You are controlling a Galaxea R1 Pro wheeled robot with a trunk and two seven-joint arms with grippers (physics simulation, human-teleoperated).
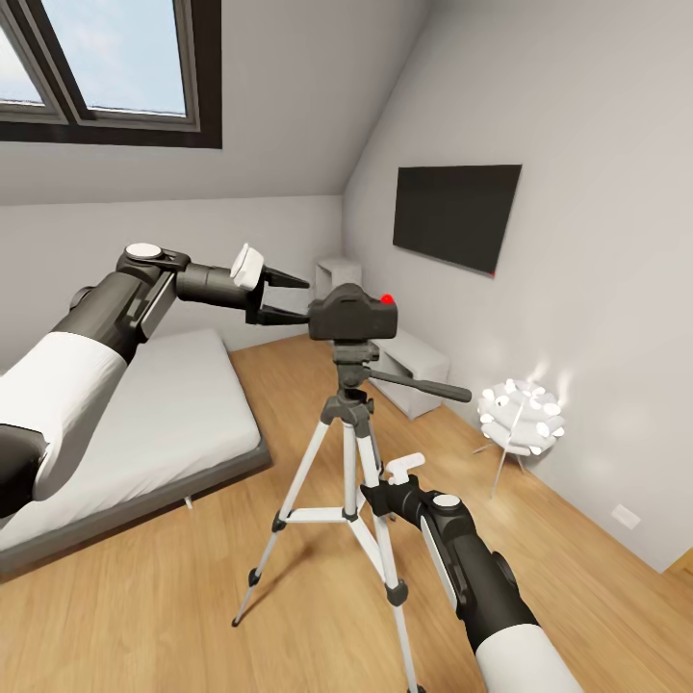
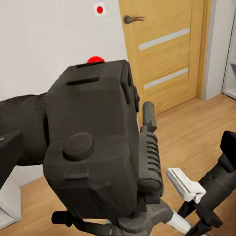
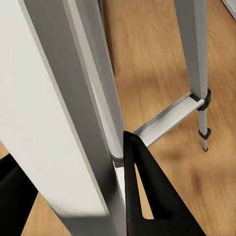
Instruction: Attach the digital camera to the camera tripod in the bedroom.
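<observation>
So the digital camera (image 1: 352, 313) sits dead centre of the head view, right on top of the camera tripod (image 1: 348, 452), red button up. Its base looks flush with the tripod's dark head, though whether it's actually seated or just resting there can't be told from these shots.

The relation that matters: the camera lies straight out past the tips of the left gripper (image 1: 287, 296), which reaches in from the left side of the frame. Its two black fingers are spread apart, one above the other, and the lower tip looks to be just touching, or nearly touching, the camera's left face. The left wrist view backs that up: the camera body (image 2: 93, 147) looms close in the middle, with the tripod head under it, and a dark finger (image 2: 10, 157) sits off at the left edge of the frame. So it isn't pinching anything; it's lined up with the camera, and the left arm is clearly the nearer one.

The camera's long side runs left to right across the frame, roughly in line with the left arm's reach, and the pan handle (image 1: 423, 387) sticks out to the right below it.

The right gripper (image 1: 377, 500) is low in the frame, up against one tripor leg. In the right wrist view a black finger (image 3: 147, 196) lies beside the silver leg (image 3: 69, 113), and it looks like the leg sits between the fingers, but how tightly they're closed can't be made out.

Probably any last nudge would be a push or release along that left-to-right line.
</observation>
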